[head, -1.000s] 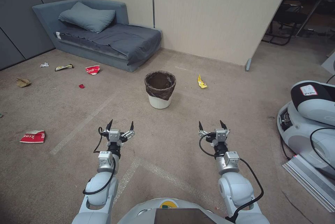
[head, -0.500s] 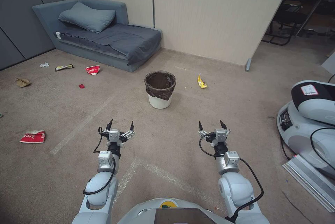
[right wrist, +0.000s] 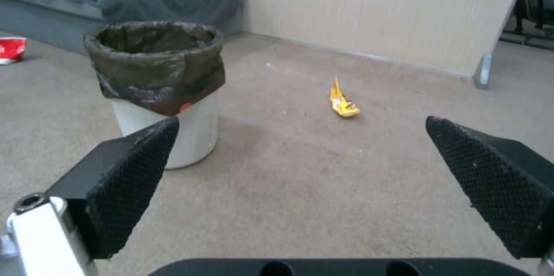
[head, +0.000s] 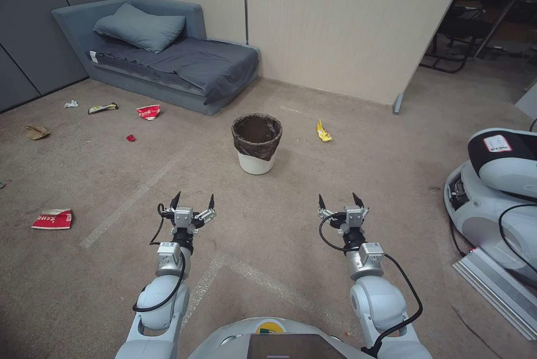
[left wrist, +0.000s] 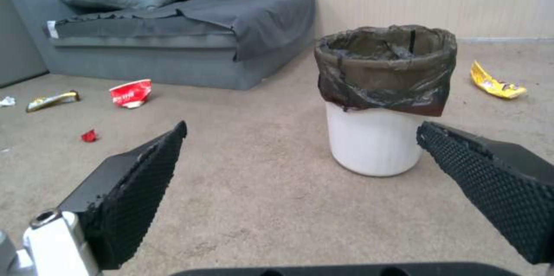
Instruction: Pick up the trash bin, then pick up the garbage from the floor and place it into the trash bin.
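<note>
Nothing has moved since the earlier frames: left gripper [head: 193,201] and right gripper [head: 338,201], both spread and empty, hover above the carpet [head: 291,219] short of the upright trash bin [head: 257,143], probably light, rigid, best gripped at its bag-covered rim.

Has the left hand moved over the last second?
No. The left hand sits at the same spot against the pale tape line on the floor, open, short of the bin.
</note>
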Robot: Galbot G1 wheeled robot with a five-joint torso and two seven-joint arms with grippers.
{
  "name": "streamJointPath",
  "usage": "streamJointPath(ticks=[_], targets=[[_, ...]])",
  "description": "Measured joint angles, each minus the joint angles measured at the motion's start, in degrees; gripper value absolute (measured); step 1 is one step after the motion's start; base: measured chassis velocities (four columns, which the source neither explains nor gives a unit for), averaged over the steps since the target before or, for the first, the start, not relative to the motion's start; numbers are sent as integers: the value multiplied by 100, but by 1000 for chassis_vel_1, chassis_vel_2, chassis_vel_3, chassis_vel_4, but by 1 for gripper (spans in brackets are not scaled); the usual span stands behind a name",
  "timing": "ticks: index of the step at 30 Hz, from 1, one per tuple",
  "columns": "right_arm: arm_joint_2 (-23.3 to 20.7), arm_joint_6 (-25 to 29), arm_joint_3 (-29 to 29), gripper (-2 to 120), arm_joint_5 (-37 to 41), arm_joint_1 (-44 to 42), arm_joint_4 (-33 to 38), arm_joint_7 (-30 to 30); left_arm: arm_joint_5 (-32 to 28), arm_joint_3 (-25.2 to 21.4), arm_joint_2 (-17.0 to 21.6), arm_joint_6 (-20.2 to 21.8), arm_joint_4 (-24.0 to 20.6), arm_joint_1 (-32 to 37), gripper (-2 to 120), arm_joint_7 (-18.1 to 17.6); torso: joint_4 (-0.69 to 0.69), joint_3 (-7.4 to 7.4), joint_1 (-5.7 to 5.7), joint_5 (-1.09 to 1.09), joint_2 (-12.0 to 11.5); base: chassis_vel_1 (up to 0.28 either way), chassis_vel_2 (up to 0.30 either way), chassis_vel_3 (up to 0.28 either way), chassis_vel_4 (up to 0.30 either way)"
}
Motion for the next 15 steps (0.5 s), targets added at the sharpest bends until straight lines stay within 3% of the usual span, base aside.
streamJointPath(ticks=[4,6,8,10,11,15], targets=[[-69,-221,16,100,182,-169,216,183,-83,-52,30,175,-110,68,100,-71,1,0,0,1,0,0,0,0,0],[-265,-826,88,100,666,-637,815,700,-311,-180,113,606,-395,241,100,-254,0,0,0,1,0,0,0,0,0],[-299,-923,98,100,743,-714,913,782,-348,-201,127,679,-442,267,100,-284,0,0,0,0,0,0,0,0,0],[-451,-1397,154,100,1123,-1081,1381,1184,-633,-367,226,1222,-797,476,100,-517,-2,0,0,-2,0,0,0,0,0],[-451,-1397,154,100,1123,-1081,1381,1184,-633,-367,226,1222,-797,476,100,-517,-2,0,0,-2,0,0,0,0,0],[-501,-1265,167,100,1294,-1073,1427,1226,-991,-577,353,1903,-1248,750,100,-807,2,0,0,0,0,0,0,0,0]])
